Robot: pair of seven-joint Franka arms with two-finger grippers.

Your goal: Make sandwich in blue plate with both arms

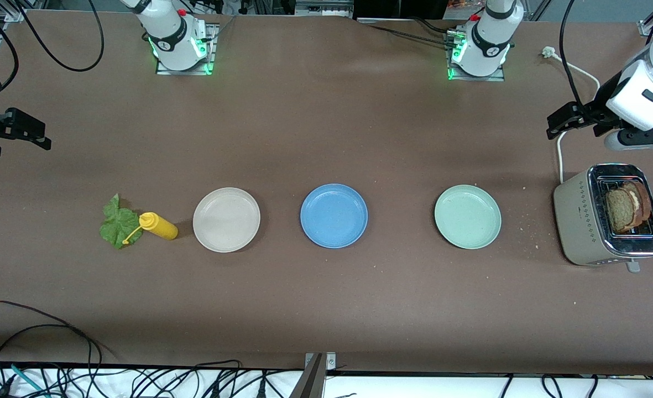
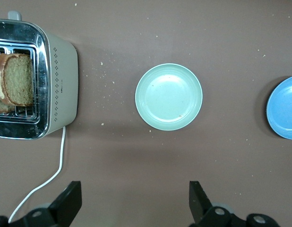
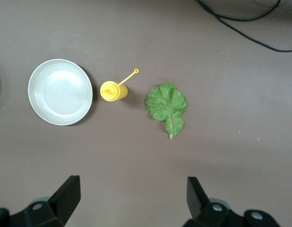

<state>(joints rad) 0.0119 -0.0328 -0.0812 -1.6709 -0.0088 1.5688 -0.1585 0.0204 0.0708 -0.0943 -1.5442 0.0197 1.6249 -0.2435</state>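
The blue plate sits bare in the middle of the bench, level with a cream plate toward the right arm's end and a mint plate toward the left arm's end. Nothing of the sandwich is assembled yet.

What the first move turns on: the two bread slices stand on edge in the toaster at the left arm's edge of the bench, their crusts up. The left gripper hangs over the bench just beside the toaster, on the side toward the bases, its fingers spread wide, so that arm is plainly the nearer one for bread.

The lettuce leaf lies flat at the right arm's end, a small gap away from a yellow squeeze bottle. The right gripper hovers over that edge, also spread wide and empty, well apart from the leaf.

The bench top is plain brown and matte, with crumbs near the toaster and plenty of room around the plates.
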